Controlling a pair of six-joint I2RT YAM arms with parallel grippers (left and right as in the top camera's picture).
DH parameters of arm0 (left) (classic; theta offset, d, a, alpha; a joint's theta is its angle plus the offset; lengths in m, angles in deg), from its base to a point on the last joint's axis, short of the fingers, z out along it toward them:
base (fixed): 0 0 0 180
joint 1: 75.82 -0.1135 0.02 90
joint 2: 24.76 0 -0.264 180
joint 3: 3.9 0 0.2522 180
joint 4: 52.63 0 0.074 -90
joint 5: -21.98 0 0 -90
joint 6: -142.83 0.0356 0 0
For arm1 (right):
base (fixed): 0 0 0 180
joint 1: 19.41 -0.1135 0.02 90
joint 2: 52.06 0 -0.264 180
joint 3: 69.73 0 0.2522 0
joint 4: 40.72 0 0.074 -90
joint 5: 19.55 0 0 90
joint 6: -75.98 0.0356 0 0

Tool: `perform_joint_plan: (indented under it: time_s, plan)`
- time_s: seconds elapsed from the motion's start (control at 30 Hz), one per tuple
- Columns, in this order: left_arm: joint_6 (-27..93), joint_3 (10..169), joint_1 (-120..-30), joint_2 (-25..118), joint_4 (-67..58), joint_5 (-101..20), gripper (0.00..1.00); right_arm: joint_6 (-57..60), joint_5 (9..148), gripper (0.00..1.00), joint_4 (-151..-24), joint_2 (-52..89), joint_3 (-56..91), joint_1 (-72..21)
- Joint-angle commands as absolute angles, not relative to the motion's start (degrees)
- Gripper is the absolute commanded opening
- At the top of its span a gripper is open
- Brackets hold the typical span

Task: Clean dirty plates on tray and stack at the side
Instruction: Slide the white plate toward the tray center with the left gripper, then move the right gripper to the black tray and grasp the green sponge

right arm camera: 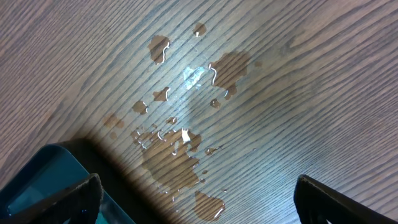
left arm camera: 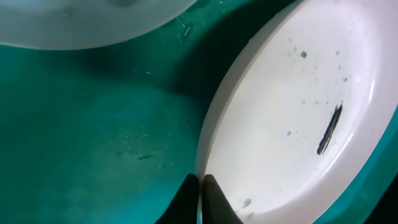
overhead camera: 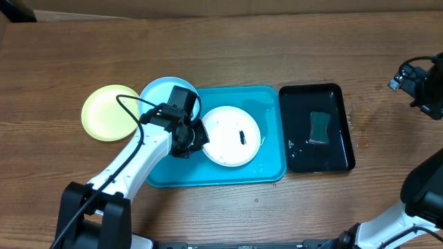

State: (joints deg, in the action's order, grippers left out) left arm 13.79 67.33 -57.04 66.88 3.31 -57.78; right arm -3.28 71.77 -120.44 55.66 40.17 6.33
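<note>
Left gripper (left arm camera: pixel 200 185) pinches white plate (left arm camera: pixel 292 112) at its 9 o'clock rim, right gripper (right arm camera: pixel 196 190) wide open; lift level, wet rim may slip

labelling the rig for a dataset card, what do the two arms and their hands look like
Both arms have white tubular links between black joint housings: left arm, right arm. A thin black cable loops loose along the left arm. The left hand and right hand are black with dark fingers. No markings are visible.
</note>
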Motion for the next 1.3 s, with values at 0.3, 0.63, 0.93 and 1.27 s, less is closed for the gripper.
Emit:
perform_joint_plan:
  time_s: [0.3, 0.63, 0.93, 1.27]
  plan:
    - [26.7, 78.2, -56.7, 67.1, 16.8, -63.4, 0.58, -2.9, 72.0, 1.00, -120.2, 54.5, 40.4, 6.4]
    - [28.4, 79.1, -56.6, 68.7, 16.7, -64.2, 0.47, -2.9, 72.0, 1.00, -120.2, 54.5, 40.4, 6.4]
    - [28.4, 79.0, -56.6, 76.3, 12.7, -64.0, 0.43, -2.9, 72.0, 1.00, -120.2, 54.5, 40.4, 6.4]
    - [28.4, 79.0, -56.6, 81.7, 11.3, -63.9, 0.31, -2.9, 72.0, 1.00, -120.2, 54.5, 40.4, 6.4]
